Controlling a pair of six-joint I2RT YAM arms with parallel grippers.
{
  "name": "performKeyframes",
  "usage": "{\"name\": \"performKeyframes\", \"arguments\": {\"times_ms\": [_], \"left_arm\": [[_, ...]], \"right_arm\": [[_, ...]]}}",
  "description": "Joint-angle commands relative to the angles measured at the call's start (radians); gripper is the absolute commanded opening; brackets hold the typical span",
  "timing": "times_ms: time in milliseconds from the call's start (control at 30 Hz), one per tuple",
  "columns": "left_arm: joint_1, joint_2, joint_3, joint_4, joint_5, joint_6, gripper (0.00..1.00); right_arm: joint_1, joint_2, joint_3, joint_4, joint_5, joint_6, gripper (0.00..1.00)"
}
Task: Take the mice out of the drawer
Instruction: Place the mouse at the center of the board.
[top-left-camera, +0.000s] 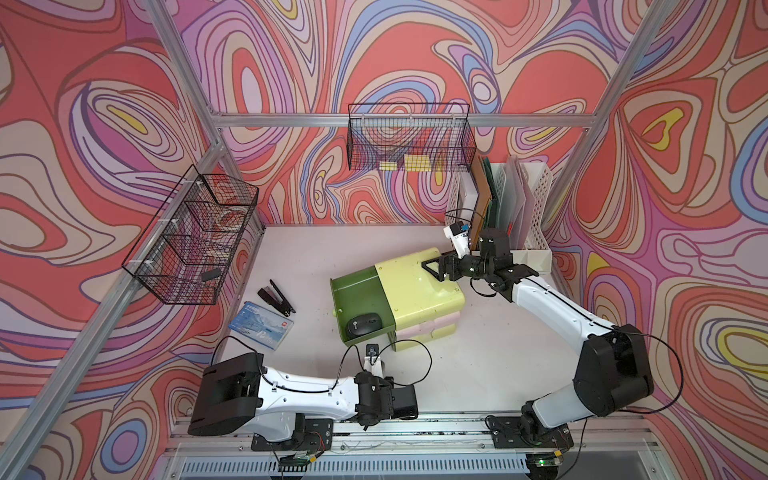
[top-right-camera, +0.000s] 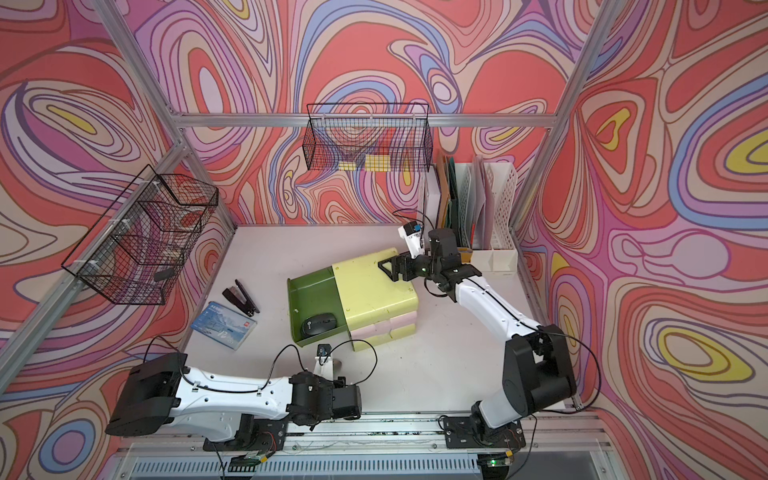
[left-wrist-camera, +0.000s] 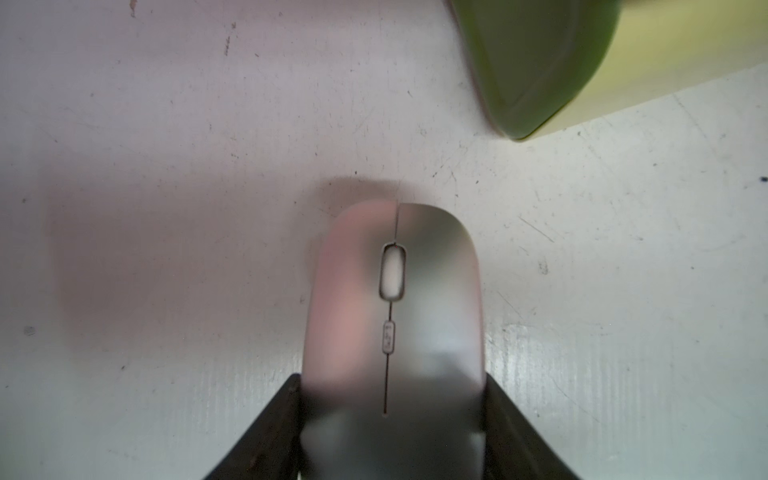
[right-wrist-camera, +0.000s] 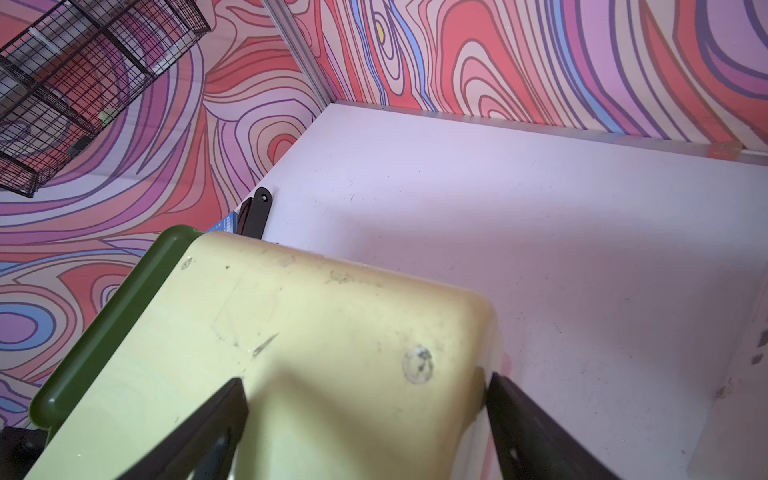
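Left gripper (left-wrist-camera: 392, 380) around flat, shiny silver mouse (left-wrist-camera: 395, 307)

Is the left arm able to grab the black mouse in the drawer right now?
Probably not yet. The left arm has its jaws shut on the silver mouse. The green drawer stands open with nothing over the black mouse, so after letting go, the way looks free.

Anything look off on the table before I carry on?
The drawer unit sits skewed to the table edges, and the black stapler lies splayed open. Nothing looks spilled or broken.
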Motion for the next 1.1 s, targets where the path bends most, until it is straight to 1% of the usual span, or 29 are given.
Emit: {"name": "performKeyframes", "arguments": {"times_ms": [0, 33, 167, 233, 333, 400, 467, 567, 633, 667, 733, 767, 833, 967, 1033, 1067], "left_arm": [[0.015, 0.015, -0.007, 0.008, -0.013, -0.036, 0.68], [0.02, 0.026, 0.0, -0.005, -0.005, -0.038, 0.74], [0.028, 0.063, 0.031, -0.044, 0.006, -0.036, 0.88], [0.029, 0.075, 0.046, -0.053, 0.004, -0.019, 0.9], [0.029, 0.075, 0.074, -0.069, -0.002, 0.019, 0.9], [0.029, 0.083, 0.107, -0.071, 0.017, 0.099, 0.9], [0.027, 0.109, 0.169, -0.092, 0.065, 0.217, 0.9], [0.009, 0.188, 0.307, -0.161, 0.19, 0.454, 0.9], [-0.02, 0.227, 0.412, -0.247, 0.248, 0.568, 0.9], [-0.028, 0.225, 0.447, -0.275, 0.26, 0.605, 0.91], [-0.033, 0.167, 0.493, -0.293, 0.294, 0.675, 0.91], [-0.033, 0.127, 0.506, -0.3, 0.287, 0.69, 0.91], [-0.027, 0.024, 0.531, -0.339, 0.248, 0.699, 0.92], [0.021, -0.193, 0.554, -0.435, 0.161, 0.675, 0.91], [0.053, -0.269, 0.567, -0.489, 0.081, 0.666, 0.92], [0.088, -0.299, 0.575, -0.52, 0.05, 0.671, 0.92]], "right_arm": [[0.017, 0.026, -0.045, -0.145, 0.006, -0.024, 0.93], [0.017, 0.023, -0.046, -0.145, 0.007, -0.024, 0.93], [0.017, 0.02, -0.049, -0.144, 0.006, -0.025, 0.93], [0.018, 0.019, -0.051, -0.144, 0.007, -0.024, 0.93], [0.018, 0.019, -0.049, -0.144, 0.007, -0.024, 0.94], [0.02, 0.018, -0.049, -0.147, 0.008, -0.025, 0.93], [0.02, 0.016, -0.048, -0.148, 0.008, -0.024, 0.94], [0.02, 0.019, -0.047, -0.148, 0.008, -0.025, 0.93], [0.02, 0.021, -0.046, -0.148, 0.009, -0.027, 0.93], [0.02, 0.022, -0.046, -0.148, 0.009, -0.027, 0.93], [0.019, 0.023, -0.046, -0.147, 0.008, -0.026, 0.93], [0.019, 0.022, -0.046, -0.148, 0.007, -0.026, 0.93], [0.02, 0.023, -0.044, -0.154, 0.008, -0.026, 0.93], [0.021, 0.017, -0.049, -0.15, 0.008, -0.026, 0.93], [0.021, 0.022, -0.045, -0.151, 0.009, -0.026, 0.94], [0.021, 0.025, -0.045, -0.15, 0.008, -0.027, 0.94]]}}
